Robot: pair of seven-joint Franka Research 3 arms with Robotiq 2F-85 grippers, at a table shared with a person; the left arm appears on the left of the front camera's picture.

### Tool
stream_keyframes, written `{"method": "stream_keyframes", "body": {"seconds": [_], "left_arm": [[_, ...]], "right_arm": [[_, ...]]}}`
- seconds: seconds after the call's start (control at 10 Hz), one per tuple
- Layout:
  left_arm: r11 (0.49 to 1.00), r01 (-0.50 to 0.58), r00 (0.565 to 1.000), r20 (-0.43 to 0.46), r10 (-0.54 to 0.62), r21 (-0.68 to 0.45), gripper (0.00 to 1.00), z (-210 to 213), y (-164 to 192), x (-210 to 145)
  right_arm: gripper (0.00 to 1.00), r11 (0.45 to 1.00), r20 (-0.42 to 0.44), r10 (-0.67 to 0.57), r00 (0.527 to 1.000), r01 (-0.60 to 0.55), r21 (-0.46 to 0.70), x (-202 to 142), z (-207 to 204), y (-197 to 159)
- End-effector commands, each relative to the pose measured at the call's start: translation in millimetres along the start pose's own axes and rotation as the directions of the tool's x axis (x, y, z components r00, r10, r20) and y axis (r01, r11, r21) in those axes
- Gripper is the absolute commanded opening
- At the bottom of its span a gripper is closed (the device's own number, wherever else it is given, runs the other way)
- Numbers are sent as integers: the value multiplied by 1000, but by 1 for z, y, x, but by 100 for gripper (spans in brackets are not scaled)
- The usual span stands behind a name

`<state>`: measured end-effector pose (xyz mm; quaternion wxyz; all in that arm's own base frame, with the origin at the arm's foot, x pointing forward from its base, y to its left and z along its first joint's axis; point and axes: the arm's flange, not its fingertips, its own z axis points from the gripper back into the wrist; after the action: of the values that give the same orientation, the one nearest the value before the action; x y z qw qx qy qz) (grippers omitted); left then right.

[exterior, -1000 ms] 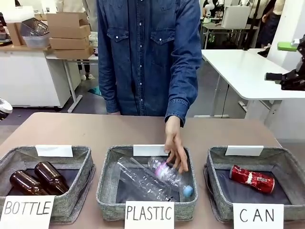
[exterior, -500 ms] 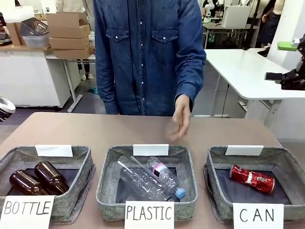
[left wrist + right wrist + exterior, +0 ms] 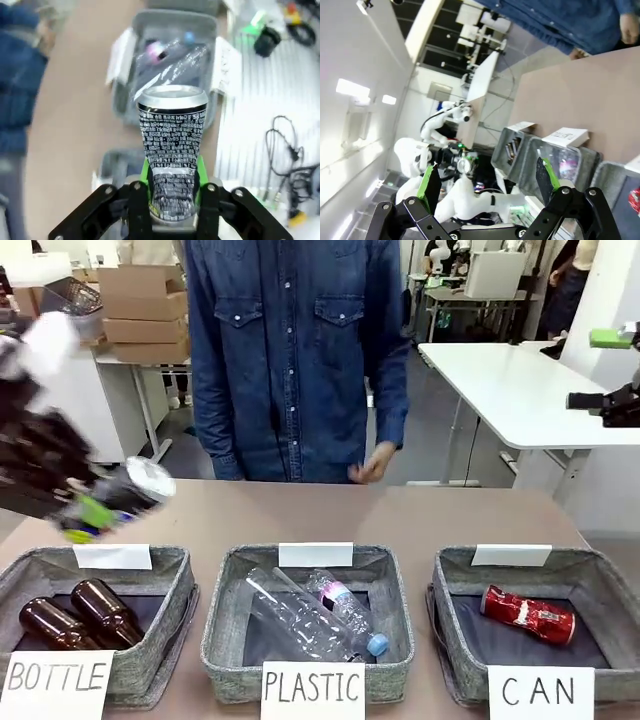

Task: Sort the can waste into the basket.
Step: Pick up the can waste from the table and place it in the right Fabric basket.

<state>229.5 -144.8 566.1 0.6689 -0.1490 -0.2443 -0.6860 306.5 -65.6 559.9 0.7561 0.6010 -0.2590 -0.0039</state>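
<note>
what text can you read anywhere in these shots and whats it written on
"BOTTLE": white card on the left basket.
"PLASTIC": card on the middle basket.
"CAN": card on the right basket.
Black can in the left gripper: dense white print, too small to read.
Red can: print unreadable.
Rim tags: blank.

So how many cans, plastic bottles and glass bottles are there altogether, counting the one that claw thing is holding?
Cans: 2, a red can lying in the CAN basket and a black can gripped by the left gripper
Clear plastic bottles: 2
Brown glass bottles: 2
Total: 6
</note>
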Motion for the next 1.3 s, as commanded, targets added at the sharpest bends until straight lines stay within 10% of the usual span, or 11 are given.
{"method": "stream_keyframes", "body": {"seconds": [0.0, 0.4, 0.6, 1.2], "left_arm": [[979, 200, 979, 57, -198, -34, 37, -54, 17, 66], [927, 375, 926, 49, -375, -6, 37, -160, 31, 232], [927, 364, 930, 82, -357, -93, 37, -216, 53, 305], [899, 357, 934, 99, -342, -255, 37, -311, 38, 353]], "right_arm": [[100, 991, -46, -6, 999, 0, -134, -3, 45, 17], [100, 949, -151, 5, 988, -52, -312, -61, 153, 31], [100, 959, -80, -13, 997, -10, -285, -30, 112, 22], [100, 959, -80, -13, 997, -10, -285, -30, 112, 22]]}}
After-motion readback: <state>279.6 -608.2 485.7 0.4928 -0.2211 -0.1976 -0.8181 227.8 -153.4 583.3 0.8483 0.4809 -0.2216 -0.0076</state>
